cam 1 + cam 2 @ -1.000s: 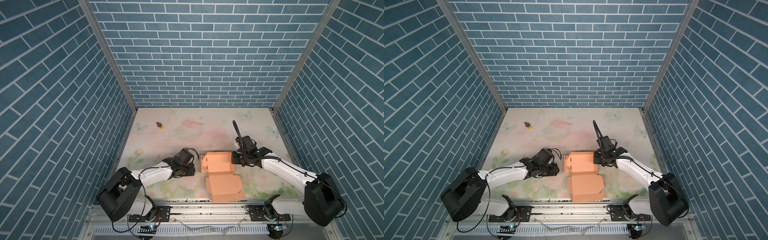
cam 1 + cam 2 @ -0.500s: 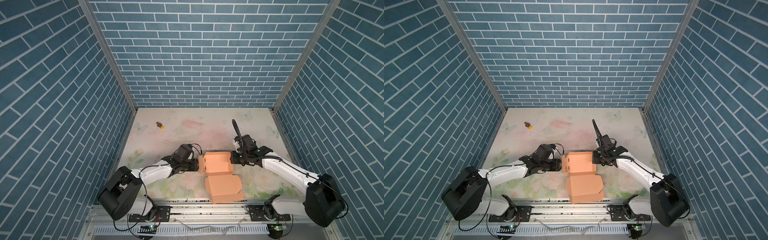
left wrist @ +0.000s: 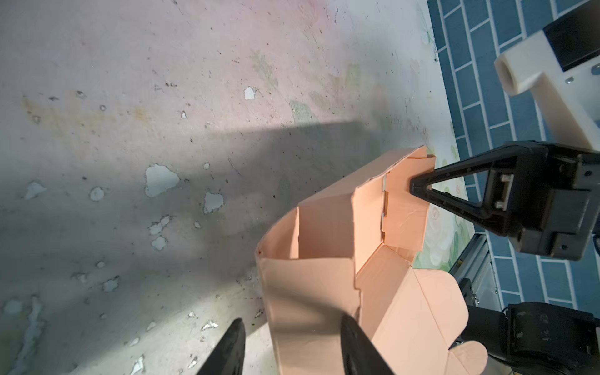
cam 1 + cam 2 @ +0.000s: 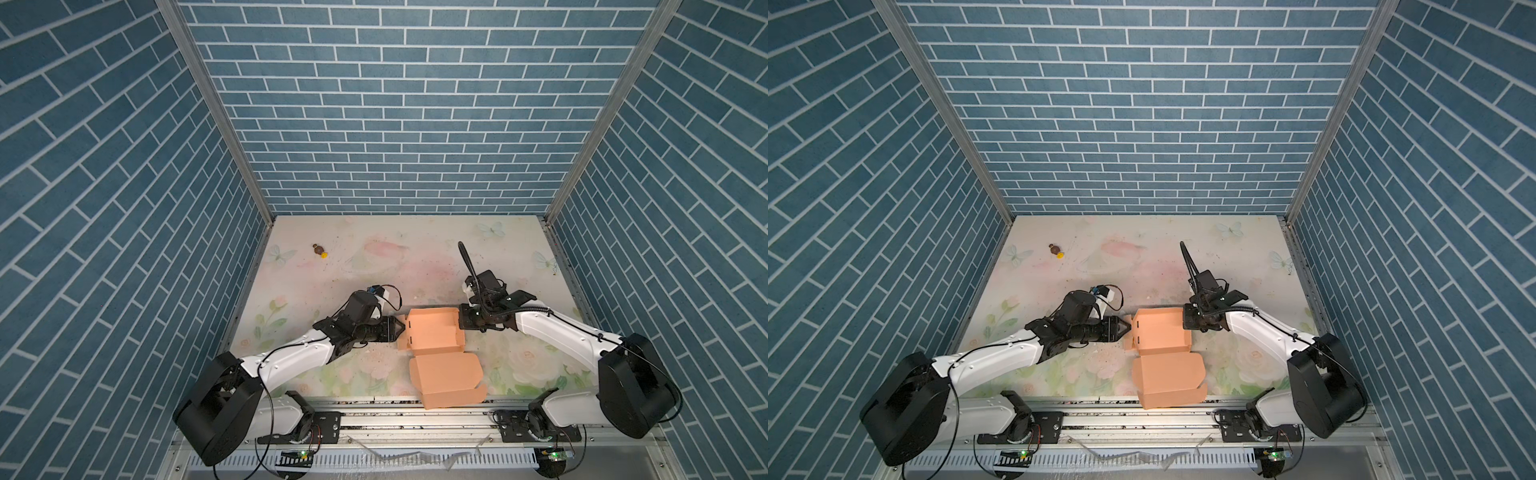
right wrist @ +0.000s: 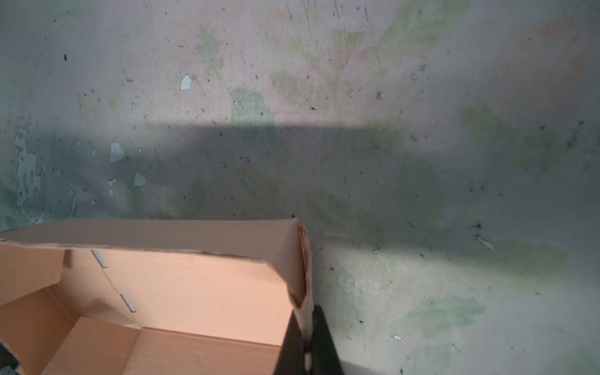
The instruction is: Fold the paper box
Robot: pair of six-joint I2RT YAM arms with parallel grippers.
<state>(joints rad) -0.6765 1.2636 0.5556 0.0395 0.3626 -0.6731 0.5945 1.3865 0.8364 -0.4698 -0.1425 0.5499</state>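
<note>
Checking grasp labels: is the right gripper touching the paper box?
Touching. The right wrist view shows the right gripper shut on an upright wall of the paper box.

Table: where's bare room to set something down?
Free: far strip of the table, bordered by the back wall, the small brown-and-yellow object at left, and left hand and right hand nearer. Crowded: near middle, both hands at the paper box ends.
</note>
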